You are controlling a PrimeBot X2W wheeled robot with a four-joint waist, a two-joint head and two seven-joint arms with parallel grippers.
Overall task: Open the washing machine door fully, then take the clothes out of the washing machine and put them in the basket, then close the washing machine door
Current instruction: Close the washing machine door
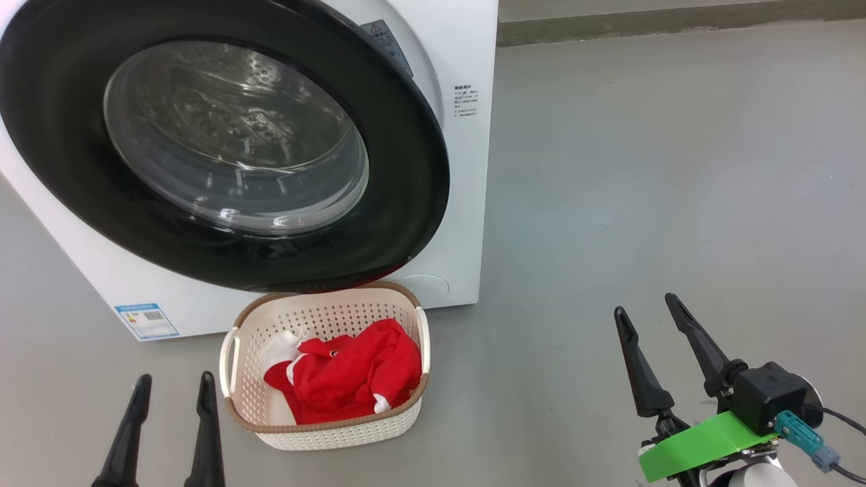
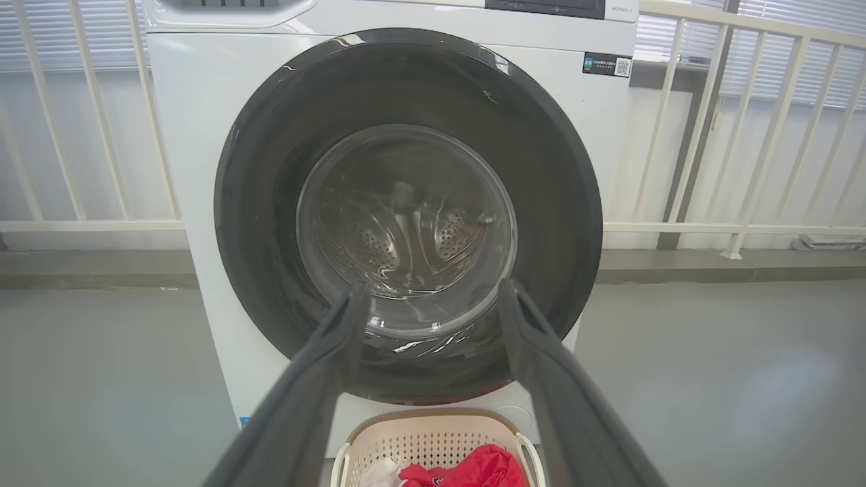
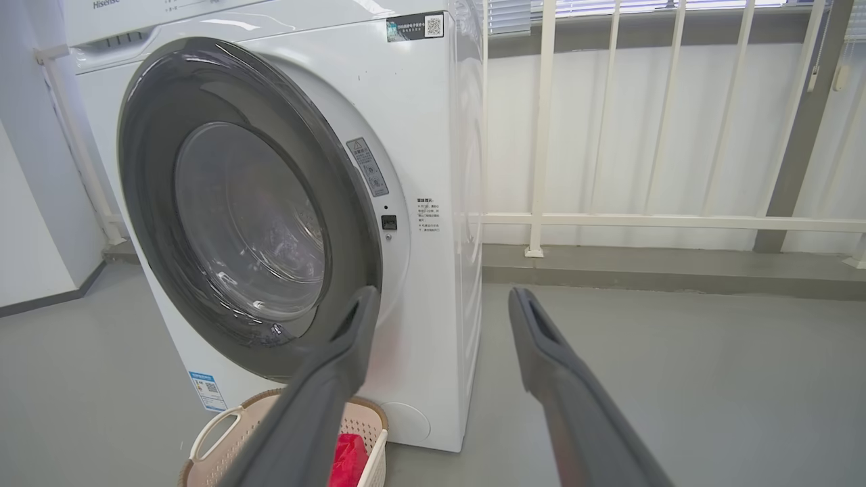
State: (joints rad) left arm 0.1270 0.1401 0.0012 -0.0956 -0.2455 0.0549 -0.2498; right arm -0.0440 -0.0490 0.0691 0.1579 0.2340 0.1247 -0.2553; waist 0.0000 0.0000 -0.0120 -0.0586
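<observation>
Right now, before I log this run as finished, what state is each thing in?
washing machine door: ajar, not latched.
basket: upright, partly filled.
clothes: heaped inside the basket.
left gripper: open, empty.
right gripper: open, empty.

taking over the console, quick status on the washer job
Left tool and right tool open, empty. Clothes in the basket. Washing machine door ajar, not latched. Basket sits just under the door's edge.
</observation>
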